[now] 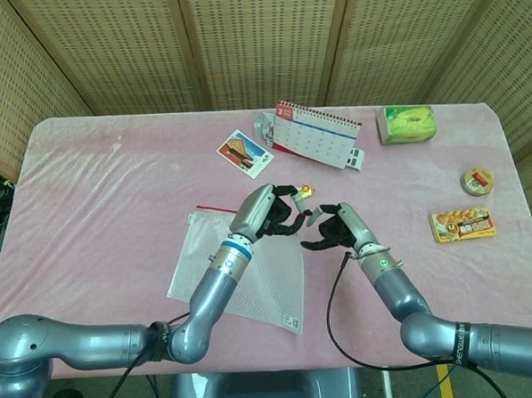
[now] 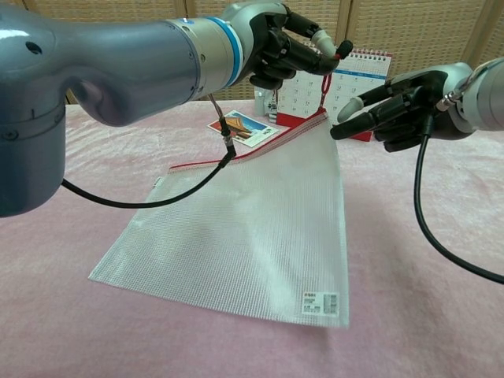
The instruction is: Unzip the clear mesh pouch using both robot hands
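Left hand [image 2: 287,49] pinches the red pull cord [image 2: 325,72], hoisting the mesh pouch [image 2: 252,228] corner, while right hand [image 2: 394,106], fingers apart, hovers beside it, risking the unbraced pouch simply lifting instead of unzipping.

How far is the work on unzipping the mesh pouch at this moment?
Done: the left hand pinches the red pull cord and lifts the corner of the mesh pouch off the table. In hand: the right hand is open beside that corner, not gripping. Left: the red zipper strip looks closed, so the right hand must hold the pouch and the slider must be pulled.
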Controlling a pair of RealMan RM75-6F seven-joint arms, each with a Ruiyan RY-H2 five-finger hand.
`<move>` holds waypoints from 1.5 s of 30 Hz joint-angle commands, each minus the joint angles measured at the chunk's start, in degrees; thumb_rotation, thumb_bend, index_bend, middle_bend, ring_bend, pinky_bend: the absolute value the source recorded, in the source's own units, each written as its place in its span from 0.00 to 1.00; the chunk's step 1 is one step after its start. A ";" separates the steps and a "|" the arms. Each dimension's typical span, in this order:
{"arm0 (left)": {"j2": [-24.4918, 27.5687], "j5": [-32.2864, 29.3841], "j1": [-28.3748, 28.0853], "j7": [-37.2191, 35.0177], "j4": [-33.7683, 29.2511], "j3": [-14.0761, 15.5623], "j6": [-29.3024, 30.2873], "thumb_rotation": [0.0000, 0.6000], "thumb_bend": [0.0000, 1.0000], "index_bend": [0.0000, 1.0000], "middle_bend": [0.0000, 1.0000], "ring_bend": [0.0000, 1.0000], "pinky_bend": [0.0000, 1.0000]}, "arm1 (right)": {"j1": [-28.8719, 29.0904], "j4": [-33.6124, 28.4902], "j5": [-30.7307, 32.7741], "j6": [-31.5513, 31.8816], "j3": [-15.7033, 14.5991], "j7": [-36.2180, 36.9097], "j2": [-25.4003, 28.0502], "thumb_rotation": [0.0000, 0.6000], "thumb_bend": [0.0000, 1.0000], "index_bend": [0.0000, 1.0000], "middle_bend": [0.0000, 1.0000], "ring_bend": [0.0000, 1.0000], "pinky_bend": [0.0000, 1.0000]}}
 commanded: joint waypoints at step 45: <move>-0.47 -0.77 0.75 -3.25 -1.66 -0.54 -1.47 1.00 0.81 0.83 1.00 0.97 1.00 | -0.26 2.41 3.26 -0.65 3.33 -2.99 -3.52 1.00 0.67 0.73 1.00 1.00 1.00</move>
